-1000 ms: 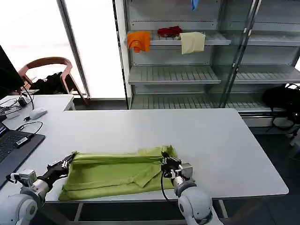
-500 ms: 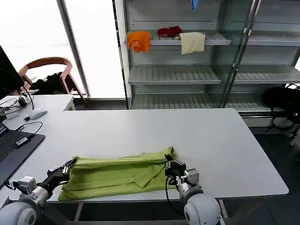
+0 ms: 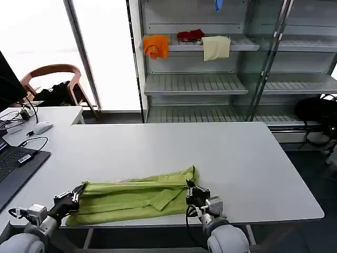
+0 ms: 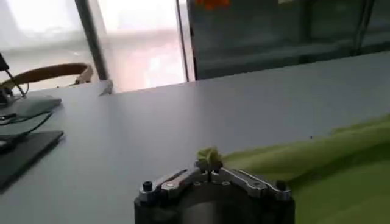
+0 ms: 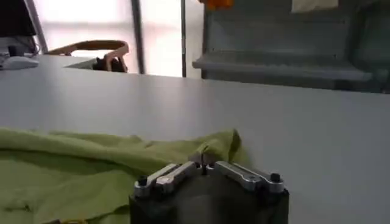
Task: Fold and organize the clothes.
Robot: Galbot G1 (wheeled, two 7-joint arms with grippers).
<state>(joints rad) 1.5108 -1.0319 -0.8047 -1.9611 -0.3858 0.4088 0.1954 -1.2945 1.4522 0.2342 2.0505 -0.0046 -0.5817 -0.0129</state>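
white table (image 3: 237, 158); both tools grip green t-shirt (image 3: 131, 197).

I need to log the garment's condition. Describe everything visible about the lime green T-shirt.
The lime green T-shirt looks like thin, soft cotton. It lies crumpled in a long, loosely folded band along the near edge of the white table, with creases and overlapping flaps. The left tool is shut on its left end, and the right tool is shut on its right end, where a corner of the fabric sticks up.
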